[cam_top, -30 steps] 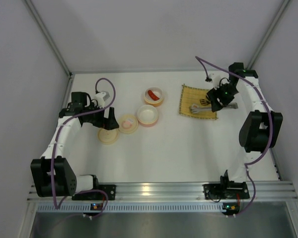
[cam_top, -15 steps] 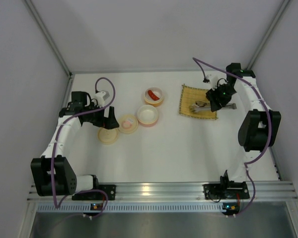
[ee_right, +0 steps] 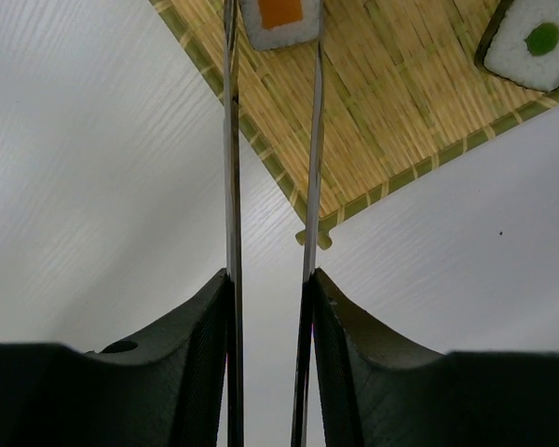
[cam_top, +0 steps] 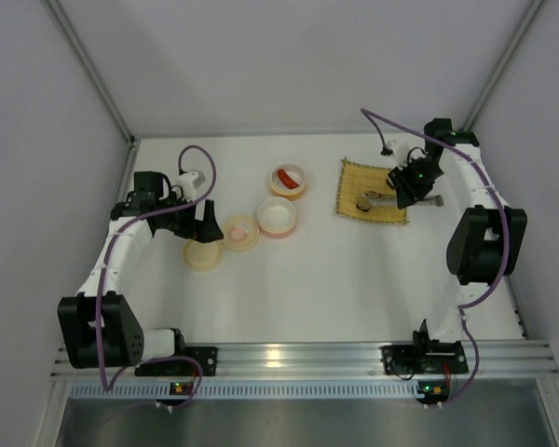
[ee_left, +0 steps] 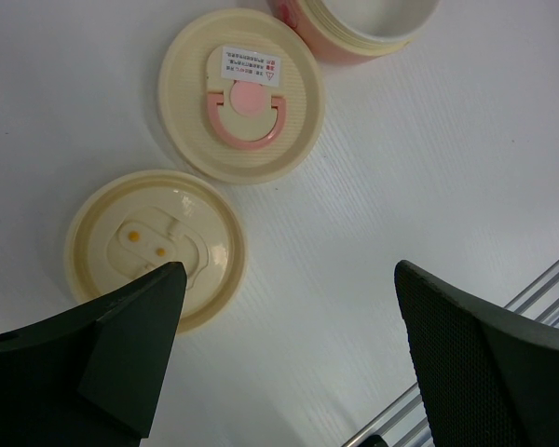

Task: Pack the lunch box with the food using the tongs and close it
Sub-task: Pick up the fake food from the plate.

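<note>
Since a second ago the right gripper (ee_right: 270, 284) has squeezed the tongs (ee_right: 230, 186) narrower. Their arms now run almost parallel, flanking the orange-centred sushi roll (ee_right: 279, 17); whether they truly pinch it I cannot tell. That roll and a green-centred roll (ee_right: 531, 42) lie on the bamboo mat (ee_right: 391, 121), far right on the white table (cam_top: 354, 279). The red sausage (cam_top: 286, 177) sits in the far lunch box tier (cam_top: 303, 186). The left gripper (ee_left: 289, 275) hangs wide open over two lids (ee_left: 240, 93). Plain grey walls (cam_top: 289, 65) enclose the table, and an aluminium rail (cam_top: 298, 356) lines its near edge.
</note>
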Available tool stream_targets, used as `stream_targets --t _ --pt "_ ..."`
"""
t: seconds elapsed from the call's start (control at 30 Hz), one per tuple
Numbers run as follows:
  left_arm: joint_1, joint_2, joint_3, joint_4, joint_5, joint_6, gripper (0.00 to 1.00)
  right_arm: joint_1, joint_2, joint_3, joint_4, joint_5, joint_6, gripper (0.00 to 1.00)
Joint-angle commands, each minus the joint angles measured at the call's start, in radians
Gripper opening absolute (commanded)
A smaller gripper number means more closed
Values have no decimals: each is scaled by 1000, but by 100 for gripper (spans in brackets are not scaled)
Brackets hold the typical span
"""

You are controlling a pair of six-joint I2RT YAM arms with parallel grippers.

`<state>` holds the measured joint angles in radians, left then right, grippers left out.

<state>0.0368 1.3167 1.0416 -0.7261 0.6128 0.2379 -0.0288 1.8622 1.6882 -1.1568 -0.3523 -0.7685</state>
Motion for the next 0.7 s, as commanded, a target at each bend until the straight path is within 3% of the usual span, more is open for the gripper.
stream_targets --t 0.0,0.13,0.57,0.67 --pt "0 -22 26 22 19 1 98 12 -60 -2 20 -11 -29 24" --pt "0 -22 25 24 19 -3 98 12 -84 8 26 -25 -5 17" --pt "0 -28 11 44 25 -17 98 18 -115 123 -35 -95 60 13" --pt "0 -25 20 39 25 -22 98 82 -124 166 -47 -109 98 13"
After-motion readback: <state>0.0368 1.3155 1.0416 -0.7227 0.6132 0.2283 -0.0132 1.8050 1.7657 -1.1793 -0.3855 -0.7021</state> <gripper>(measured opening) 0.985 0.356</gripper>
